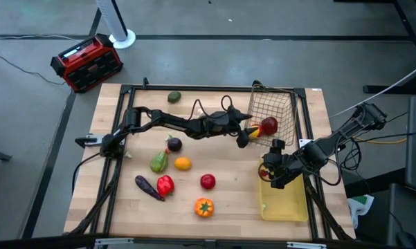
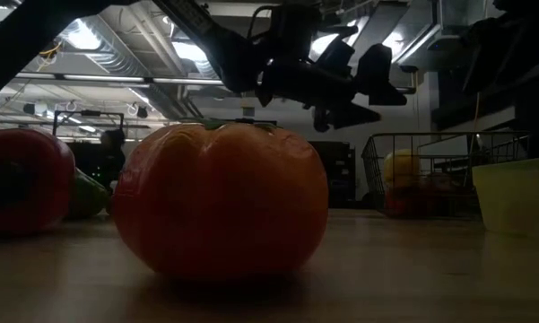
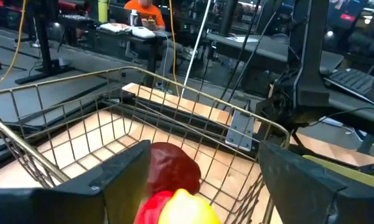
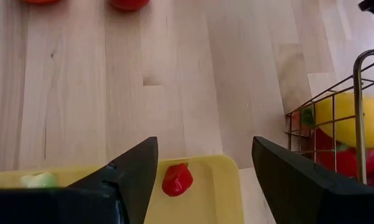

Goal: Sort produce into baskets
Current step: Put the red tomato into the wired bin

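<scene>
From above, the left claw [image 1: 243, 135] hangs open at the wire basket [image 1: 280, 104] holding a red apple [image 1: 268, 126]; its wrist shows that apple [image 3: 171, 169] inside; the right wrist shows the right claw [image 4: 202, 171] open over the yellow tray [image 4: 221, 186], a small red pepper [image 4: 177, 178] lying in it.

The left arm stretches across the counter [image 1: 214, 162], its left gripper [image 1: 245, 133] with jaws spread wide. The right arm bends inward, its right gripper [image 1: 270, 173] pointing down, jaws also apart.
</scene>
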You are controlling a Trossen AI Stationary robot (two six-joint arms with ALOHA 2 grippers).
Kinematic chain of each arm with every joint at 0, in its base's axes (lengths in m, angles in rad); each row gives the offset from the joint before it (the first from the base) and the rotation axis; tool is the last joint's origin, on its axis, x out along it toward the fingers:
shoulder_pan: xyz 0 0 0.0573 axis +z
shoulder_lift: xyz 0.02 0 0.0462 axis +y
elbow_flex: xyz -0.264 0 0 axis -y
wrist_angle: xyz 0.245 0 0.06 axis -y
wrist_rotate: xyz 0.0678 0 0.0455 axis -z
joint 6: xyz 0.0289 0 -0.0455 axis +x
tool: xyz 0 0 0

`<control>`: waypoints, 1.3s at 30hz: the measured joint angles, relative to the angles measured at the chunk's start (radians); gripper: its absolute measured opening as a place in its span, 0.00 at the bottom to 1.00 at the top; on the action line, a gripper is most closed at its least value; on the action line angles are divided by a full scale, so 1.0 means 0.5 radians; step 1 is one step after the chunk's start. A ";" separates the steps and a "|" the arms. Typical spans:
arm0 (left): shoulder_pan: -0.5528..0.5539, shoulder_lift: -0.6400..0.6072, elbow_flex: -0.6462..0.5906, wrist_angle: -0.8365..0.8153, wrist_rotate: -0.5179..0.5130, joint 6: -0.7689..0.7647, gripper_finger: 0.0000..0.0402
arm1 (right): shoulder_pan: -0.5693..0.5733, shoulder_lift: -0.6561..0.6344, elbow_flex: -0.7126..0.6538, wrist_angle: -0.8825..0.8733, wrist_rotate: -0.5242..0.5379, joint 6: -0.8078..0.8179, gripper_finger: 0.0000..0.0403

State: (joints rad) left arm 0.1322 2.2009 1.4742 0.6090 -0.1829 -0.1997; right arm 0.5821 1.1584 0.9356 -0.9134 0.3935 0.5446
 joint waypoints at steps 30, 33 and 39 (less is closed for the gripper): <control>-0.097 -1.186 -0.001 -1.842 -0.006 0.256 0.76 | 0.000 0.002 0.001 0.392 -0.094 -0.210 0.74; -0.172 -1.264 -0.001 -1.954 -0.005 0.255 0.76 | 0.000 0.005 0.001 0.517 -0.093 -0.273 0.86; -0.349 -1.326 -0.001 -2.242 -0.156 0.094 0.76 | 0.000 0.010 0.001 0.801 0.055 -0.375 0.95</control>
State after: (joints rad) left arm -0.0425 1.5378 1.4738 -0.5120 -0.2611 -0.1526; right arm 0.5819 1.1633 0.9360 -0.5130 0.4211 0.3569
